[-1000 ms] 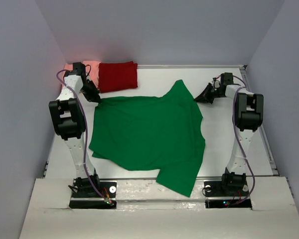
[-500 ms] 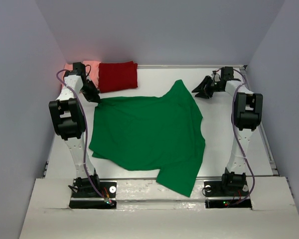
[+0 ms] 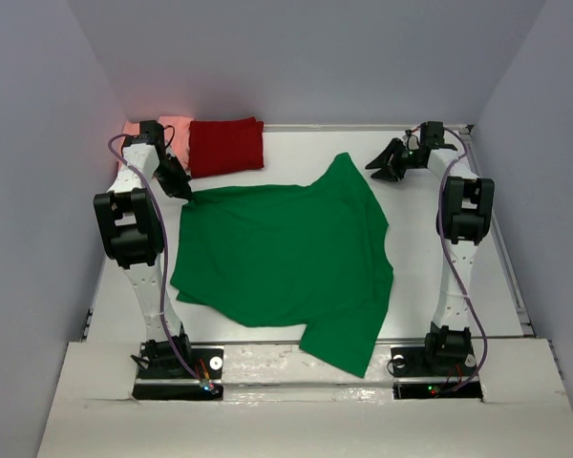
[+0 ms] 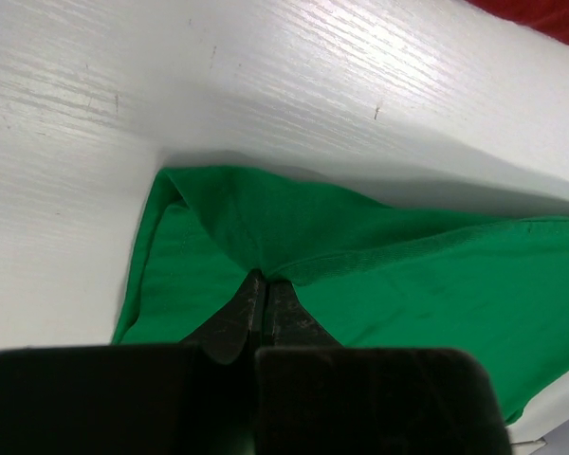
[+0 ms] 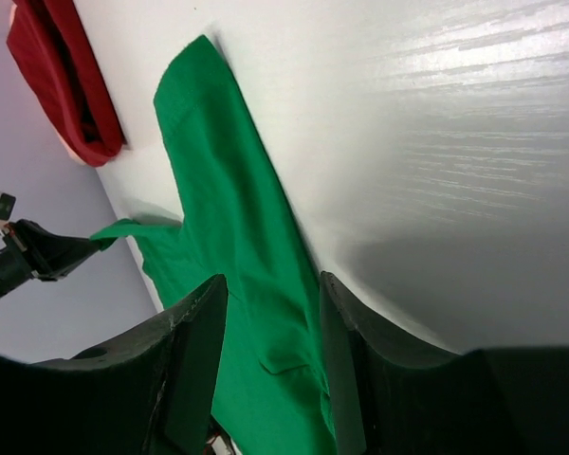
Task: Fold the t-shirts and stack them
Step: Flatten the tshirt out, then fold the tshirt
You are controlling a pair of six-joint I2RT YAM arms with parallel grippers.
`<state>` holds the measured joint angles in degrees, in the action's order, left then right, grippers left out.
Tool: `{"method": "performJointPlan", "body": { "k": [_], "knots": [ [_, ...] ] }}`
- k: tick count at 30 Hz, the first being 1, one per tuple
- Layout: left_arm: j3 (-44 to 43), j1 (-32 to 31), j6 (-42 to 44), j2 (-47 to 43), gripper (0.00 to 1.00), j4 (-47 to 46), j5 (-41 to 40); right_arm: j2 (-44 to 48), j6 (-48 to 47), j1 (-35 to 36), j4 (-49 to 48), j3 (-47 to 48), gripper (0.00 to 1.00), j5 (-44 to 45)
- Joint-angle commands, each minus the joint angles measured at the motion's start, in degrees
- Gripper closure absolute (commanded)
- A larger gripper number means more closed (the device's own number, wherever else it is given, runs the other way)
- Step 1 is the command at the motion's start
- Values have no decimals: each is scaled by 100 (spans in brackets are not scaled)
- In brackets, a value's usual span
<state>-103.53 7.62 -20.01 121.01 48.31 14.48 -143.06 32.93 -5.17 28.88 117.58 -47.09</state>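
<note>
Right gripper (image 3: 386, 164) is standing spread and empty now, and we are seeing it reaching for the green shirt's far-right edge. Left gripper (image 3: 179, 183) is still pinching the shirt's far-left corner, the rest lying flat on the table (image 3: 430, 248) beside the folded red shirt (image 3: 226, 145).

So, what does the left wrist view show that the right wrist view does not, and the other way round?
Only the left wrist view: a close look at the left gripper, shut on a bunched edge of the green t-shirt.
Only the right wrist view: the right gripper, open with nothing between its fingers, and a long stretch of that shirt lying flat.
Both: the green t-shirt, the dark red t-shirt at the frame's edge, and the white table.
</note>
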Motion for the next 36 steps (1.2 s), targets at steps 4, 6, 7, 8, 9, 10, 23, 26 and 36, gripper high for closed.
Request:
{"method": "performJointPlan", "body": {
  "k": [4, 6, 7, 8, 9, 10, 23, 26, 36],
  "knots": [
    [-264, 29, 67, -280, 100, 178, 37, 138, -409, 174, 337, -68, 50, 156],
    [-273, 38, 67, -271, 100, 178, 37, 138, -453, 340, 390, -77, 51, 200],
    [-282, 29, 67, -254, 100, 178, 46, 138, -471, 341, 416, -86, 51, 226],
    [-274, 29, 76, -253, 100, 178, 46, 138, -480, 428, 416, -95, 51, 244],
    [-265, 38, 67, -253, 100, 178, 55, 138, -489, 499, 416, -104, 51, 270],
    [-256, 29, 76, -262, 100, 170, 55, 138, -472, 499, 416, -104, 51, 288],
    [201, 21, 85, -455, 100, -24, 117, -37, -375, 605, 293, 643, 87, 341],
    [227, 21, 120, -473, 100, -24, 116, 76, -436, 658, 293, 679, 96, 139],
    [236, 12, 76, -421, 100, -103, 178, 472, -1130, 1123, 1031, 249, 100, -933]
  ]
}}
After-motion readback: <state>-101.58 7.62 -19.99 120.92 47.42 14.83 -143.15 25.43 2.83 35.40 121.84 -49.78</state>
